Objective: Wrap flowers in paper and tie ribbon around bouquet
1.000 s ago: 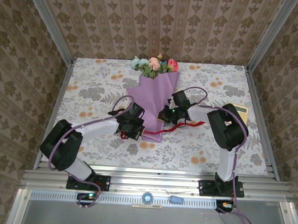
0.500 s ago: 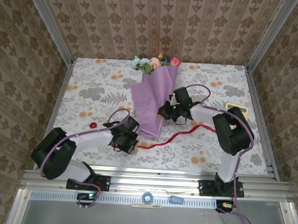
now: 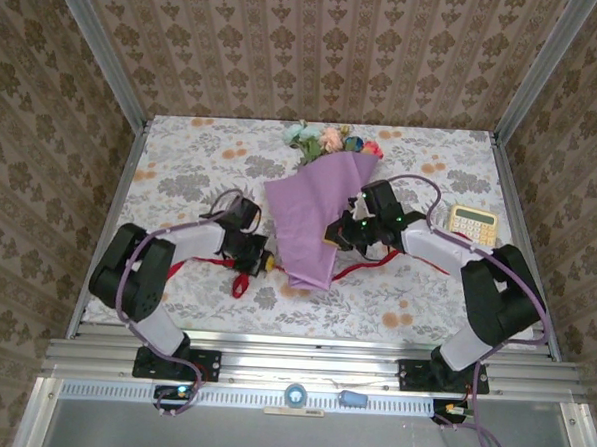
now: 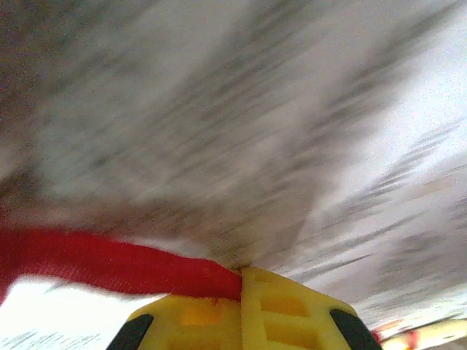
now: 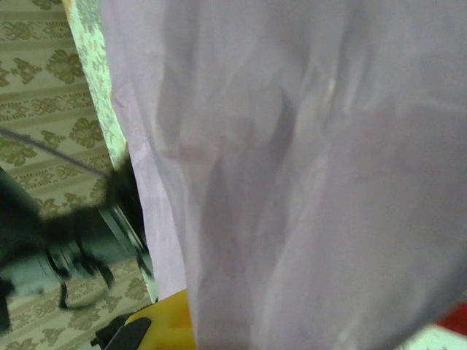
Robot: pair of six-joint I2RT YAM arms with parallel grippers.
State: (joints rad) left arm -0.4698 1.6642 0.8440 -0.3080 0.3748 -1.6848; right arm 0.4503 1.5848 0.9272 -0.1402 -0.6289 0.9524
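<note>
The bouquet (image 3: 308, 224) is a lilac paper (image 5: 306, 160) cone lying mid-table, its tip toward me. The flowers (image 3: 333, 140) stick out at its far end. My right gripper (image 3: 338, 236) is at the cone's right edge, shut on the paper. The sheet covers the jaws in the right wrist view, where one yellow finger (image 5: 164, 321) shows. My left gripper (image 3: 260, 261) sits by the cone's lower left edge. Its yellow jaws (image 4: 241, 281) are shut on the red ribbon (image 4: 109, 259). The ribbon (image 3: 240, 281) trails left of the cone and comes out again on its right (image 3: 361, 267).
A yellow calculator (image 3: 473, 224) lies at the right of the flowered tablecloth (image 3: 181, 167), just beyond the right forearm. Metal frame rails (image 3: 119, 204) border the table on both sides. Wallpapered walls close in the back and sides.
The bouquet has swung slightly right, heads still at the far end. My left gripper has pulled the ribbon leftward to the cone's left side. The right arm has stretched out, uncovering the calculator.
</note>
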